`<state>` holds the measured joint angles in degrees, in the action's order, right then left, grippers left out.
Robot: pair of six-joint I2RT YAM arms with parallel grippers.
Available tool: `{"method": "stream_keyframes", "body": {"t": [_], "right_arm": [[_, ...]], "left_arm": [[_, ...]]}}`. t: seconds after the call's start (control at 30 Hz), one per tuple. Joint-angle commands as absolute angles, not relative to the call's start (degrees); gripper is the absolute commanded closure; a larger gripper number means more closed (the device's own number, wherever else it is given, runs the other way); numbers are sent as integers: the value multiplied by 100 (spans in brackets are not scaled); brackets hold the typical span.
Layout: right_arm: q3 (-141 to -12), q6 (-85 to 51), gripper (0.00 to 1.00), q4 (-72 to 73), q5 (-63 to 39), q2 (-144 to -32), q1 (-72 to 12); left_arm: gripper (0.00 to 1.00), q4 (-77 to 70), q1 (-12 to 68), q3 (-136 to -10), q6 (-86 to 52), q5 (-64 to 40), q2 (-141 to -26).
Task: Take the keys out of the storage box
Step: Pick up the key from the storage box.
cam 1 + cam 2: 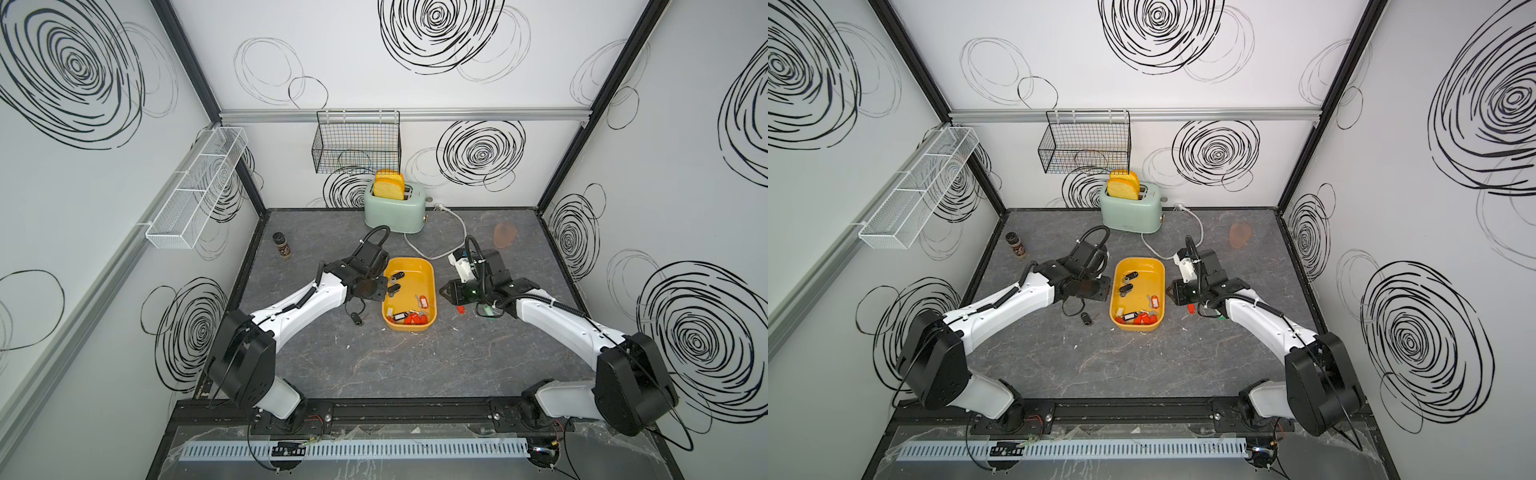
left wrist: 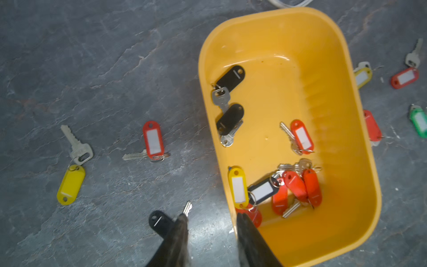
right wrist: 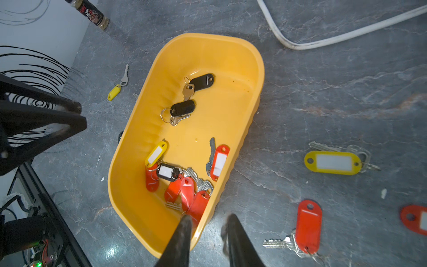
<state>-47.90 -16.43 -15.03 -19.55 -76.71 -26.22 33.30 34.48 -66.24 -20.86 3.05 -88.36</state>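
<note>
Yellow storage box [image 2: 335, 104], keys [image 2: 293, 187] bunched at its near end, with left gripper [image 2: 211, 216] and right gripper [image 3: 209, 218] parted, empty, over opposite long rims; open table [image 1: 374, 365] in front.

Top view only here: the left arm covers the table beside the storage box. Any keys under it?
Observer: Yes, the left wrist view shows a yellow-tagged key and a red-tagged key lying there.
Operator: Is the left gripper holding anything?
Observer: No; its fingers are apart, a black-tagged key on the table beside one.
Operator: And under the right arm?
Observer: A second yellow-tagged key lies on the table outside the storage box.
</note>
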Motion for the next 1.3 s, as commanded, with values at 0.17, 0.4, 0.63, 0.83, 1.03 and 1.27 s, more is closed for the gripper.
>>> {"method": "stream_keyframes", "body": {"t": [0.17, 0.4, 0.63, 0.83, 1.03, 1.27], "right_arm": [[-4647, -1621, 70, -1550, -2245, -7320, -2247], [-4450, -1680, 69, -1578, -2340, -7070, -2069], [-4359, -1728, 69, -1604, -2382, -6949, -1997], [-4351, -1701, 69, -1626, -2414, -6921, -1924], [-4350, -1684, 69, -1638, -2430, -6916, -1856], [-4355, -1671, 68, -1633, -2453, -6959, -1806]], "left_arm": [[58, 2971, 3909, -7051, -1479, -517, -9385], [54, 2637, 4229, -7361, -588, -674, -9874], [52, 2726, 4315, -7900, 296, -747, -10595], [49, 2660, 4318, -8194, 714, -941, -11082], [50, 2694, 4376, -8359, 968, -855, -11385], [50, 2712, 4383, -8508, 1025, -1021, -11593]]}}
